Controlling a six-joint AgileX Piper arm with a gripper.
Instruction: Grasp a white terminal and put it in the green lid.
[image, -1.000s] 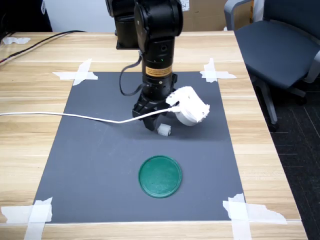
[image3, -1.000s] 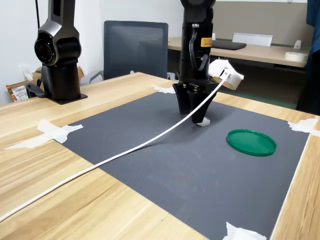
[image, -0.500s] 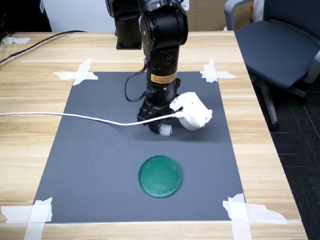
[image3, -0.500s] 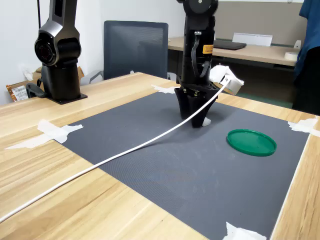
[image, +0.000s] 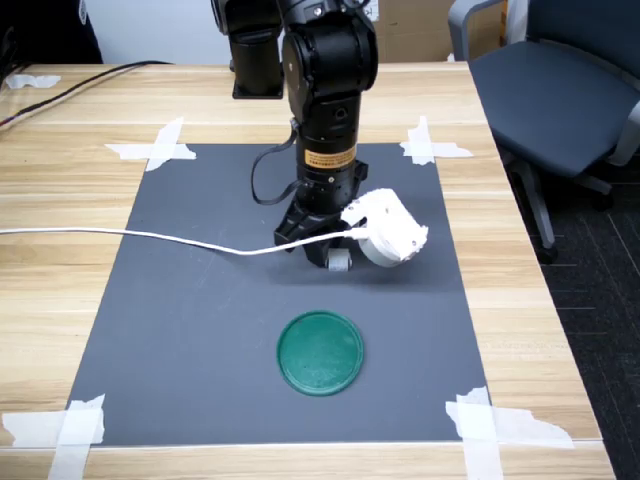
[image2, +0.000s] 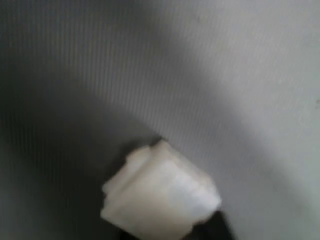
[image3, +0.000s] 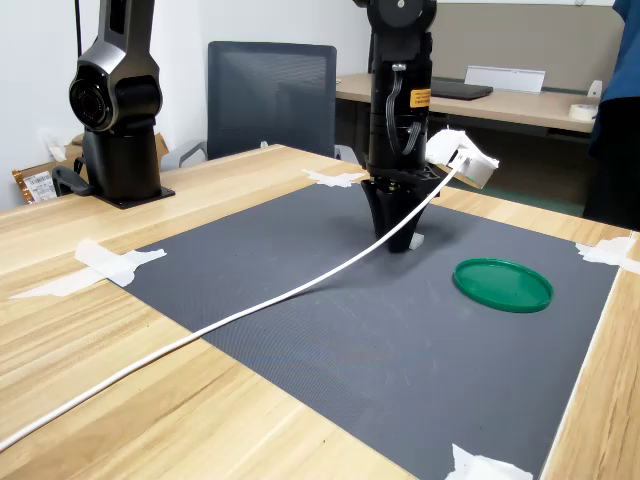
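Pincer (image: 332, 252) lowered to the dark mat (image: 180, 320) on the table (image: 60, 160), just beside the white terminal (image: 340, 262). State of the pincer cannot be told: tips only just showing at the bottom of the blurred wrist view, where the terminal (image2: 160, 195) fills the lower part of the picture against the mat. Terminal resting on the mat, touching or just beside the pincer tips; contact not confirmable. Green lid (image: 320, 352) lying flat on the mat, apart from the terminal, nearer the camera in the first exterior view and to the second exterior view's right (image3: 502, 284). Probable risks: off-centre closing on so small and rounded a part, causing it to squirt sideways or roll across the mat; descent too low, pressing tips into the mat and dragging it; white cable (image: 120, 235) trailing across the mat, liable to sweep over the lid during transfer; early release, letting the terminal bounce off the raised rim.
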